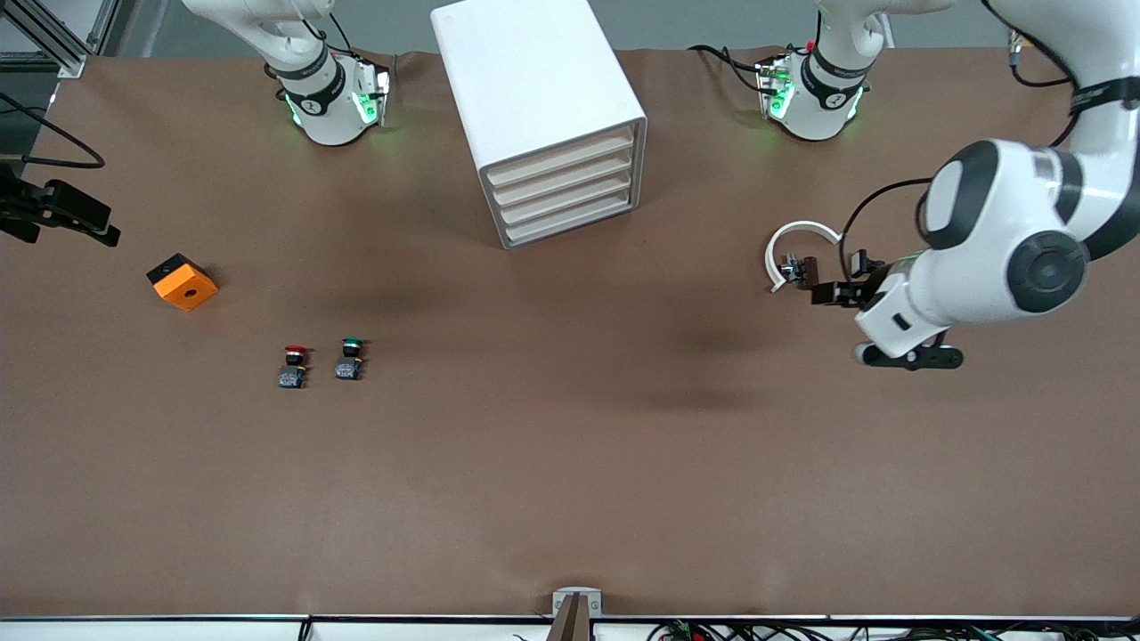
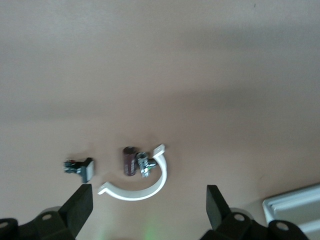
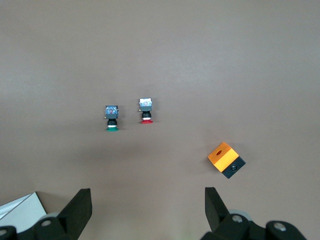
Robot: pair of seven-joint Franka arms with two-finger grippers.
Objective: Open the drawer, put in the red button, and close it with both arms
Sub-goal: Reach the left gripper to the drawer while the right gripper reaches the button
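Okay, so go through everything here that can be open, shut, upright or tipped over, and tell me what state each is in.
drawer cabinet: all four drawers shut.
red button: on the table beside the green one, not held.
green button: on the table, not held.
orange block: on the table, holed face up.
left gripper: open, empty, above a white curved clip.
right gripper: open, empty, above bare table.

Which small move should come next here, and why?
Probably the left gripper, open over the white clip, should move to the drawer cabinet: all its drawers look shut, and the red button lies on the table untouched.
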